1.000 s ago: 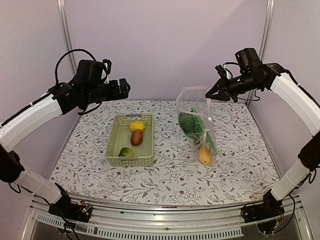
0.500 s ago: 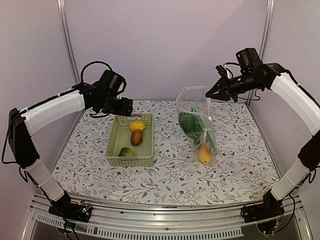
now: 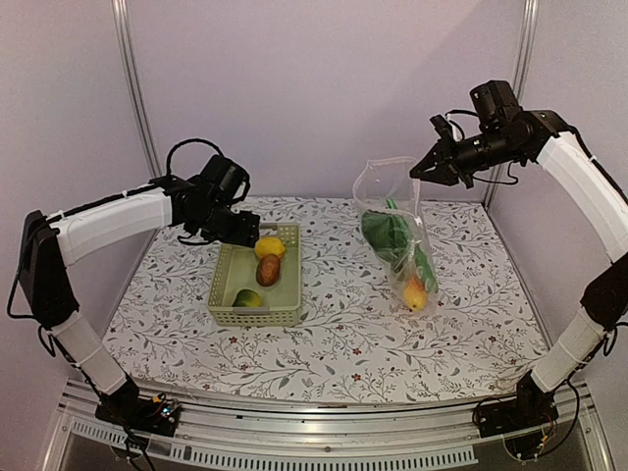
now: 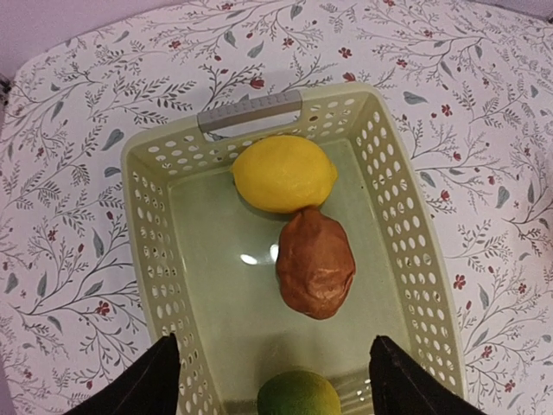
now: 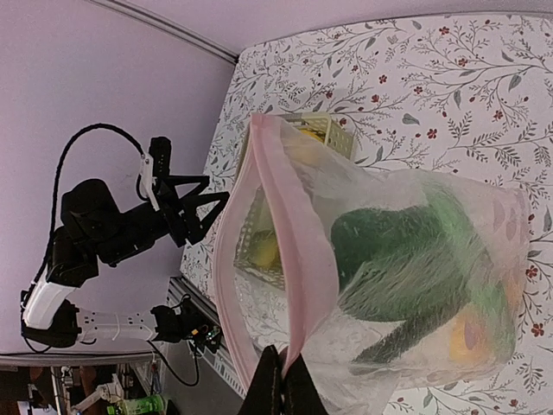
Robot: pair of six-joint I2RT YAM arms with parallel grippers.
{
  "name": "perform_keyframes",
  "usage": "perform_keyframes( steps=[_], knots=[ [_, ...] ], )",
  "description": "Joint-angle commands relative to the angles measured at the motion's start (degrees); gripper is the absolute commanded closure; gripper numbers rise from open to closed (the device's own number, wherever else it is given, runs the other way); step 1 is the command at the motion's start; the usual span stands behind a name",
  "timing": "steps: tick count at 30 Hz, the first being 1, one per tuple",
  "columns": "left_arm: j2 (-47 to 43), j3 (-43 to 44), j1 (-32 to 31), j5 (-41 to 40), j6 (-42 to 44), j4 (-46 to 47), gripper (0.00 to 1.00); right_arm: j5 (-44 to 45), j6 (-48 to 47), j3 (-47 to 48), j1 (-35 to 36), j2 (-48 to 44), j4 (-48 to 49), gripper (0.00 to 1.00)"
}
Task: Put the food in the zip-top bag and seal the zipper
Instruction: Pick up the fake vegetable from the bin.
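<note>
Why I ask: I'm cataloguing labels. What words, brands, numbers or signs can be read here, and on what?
No readable text anywhere.
The bag: clear, no print.
The basket: plain; its handle has ridges, no letters.
The tablecloth: floral pattern only.
The boards at the arm bases: too small to read.

Robot lab booth, plain walls (image 3: 324, 88), aluminium frame (image 3: 294, 432), floral-clothed table (image 3: 334, 343)

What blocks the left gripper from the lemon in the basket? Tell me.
Nothing visible. The left gripper hangs open above the basket; the lemon lies uncovered at its far end, against the brown piece. The bag hangs well aside, in the right gripper.
</note>
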Motion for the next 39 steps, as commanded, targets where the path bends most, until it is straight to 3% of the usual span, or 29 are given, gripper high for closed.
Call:
perform_keyframes(
  steps=[1,8,16,24,32,39],
  knots=[
    [-0.4,-0.8,0.6,0.3,0.0,-0.2,0.25,-0.1,-1.6,1.2,-0.3,1.7,-2.5,1.00],
    [0.9,-0.6,0.5,0.8,-0.6,1.5,0.25,-0.2,-2.1,-0.1,-0.3,1.1,-3.1,1.00],
    [3.9,2.0,0.5,-3.9,-1.2,-0.2,0.24,-4.5,-3.5,-0.1,-0.7,2.2,-1.6,1.00],
    [6.3,4.6,0.4,2.1,-0.6,-1.0,0.26,-4.8,-6.0,2.7,-1.1,4.9,-2.4,1.00],
    [18.2,14.4,0.5,6.5,-3.0,-10.1,0.25,-8.2,-3.6,-2.7,-1.4,1.1,0.8,1.00],
    [26.2,19.4,0.7,5.7,-2.0,-13.8,0.15,-4.9,-5.4,-4.6,-1.4,-0.5,1.3,1.00]
  ],
)
